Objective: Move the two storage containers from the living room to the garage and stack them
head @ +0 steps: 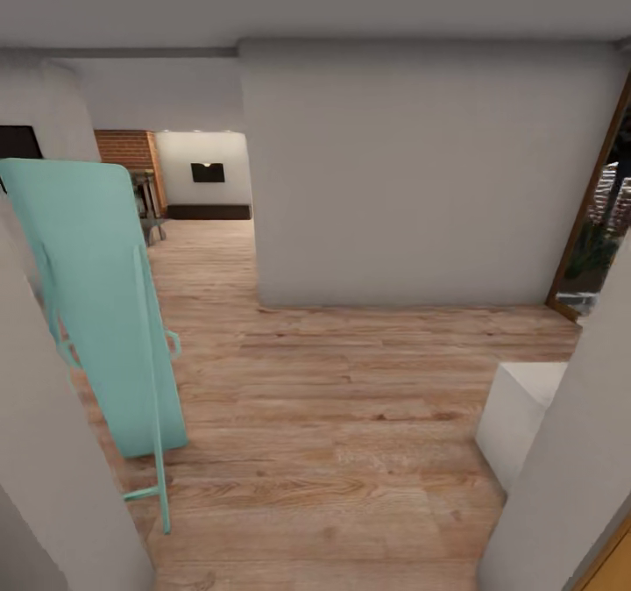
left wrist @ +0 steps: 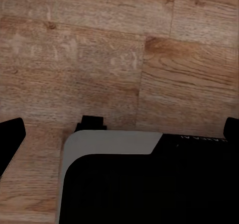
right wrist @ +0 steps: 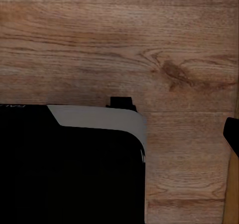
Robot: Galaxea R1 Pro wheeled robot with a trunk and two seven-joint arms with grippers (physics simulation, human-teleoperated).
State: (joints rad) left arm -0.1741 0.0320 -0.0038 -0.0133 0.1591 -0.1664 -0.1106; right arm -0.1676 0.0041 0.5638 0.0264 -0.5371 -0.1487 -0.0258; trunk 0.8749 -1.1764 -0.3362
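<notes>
**In transit down a hallway, no bins in sight yet**

Starting at the tools: my left wrist cam looks straight down at light wood-plank floor (left wrist: 99, 59), w/ the robot's own black-and-grey base (left wrist: 144, 179) filling the lower part of the shot. Dark slivers sit at both side edges, probably fingertips of the left gripper, but too little shows; I can't tell if the jaws are apart or together. Right wrist cam gives much the same: plank floor (right wrist: 119, 45), the base's rounded grey corner (right wrist: 99, 117), one dark sliver at the edge. Again I can't tell the right gripper's state. Nothing is visibly held in either wrist shot.

Moving outward, the head cam shows a narrow passage. A mint-green standing mirror (head: 96, 302) leans at my left on its thin frame. A grey wall block (head: 421, 179) stands ahead. A white box-like item (head: 521, 416) sits low at right, and a wood-framed doorway (head: 596, 214) opens at far right onto something dark. Past the wall's left side, the plank floor runs on toward a brick wall (head: 127, 153) and a small dark panel on a white wall (head: 208, 172).

The two storage containers aren't visible to me, so their location is unknown from here. My read: this is the approach leg, w/ pickup not yet done. The brick suggests the living room lies ahead-left. Next move prob. calls for driving fwd and veering left, keeping the base off the mirror's foot and the wall corner.
</notes>
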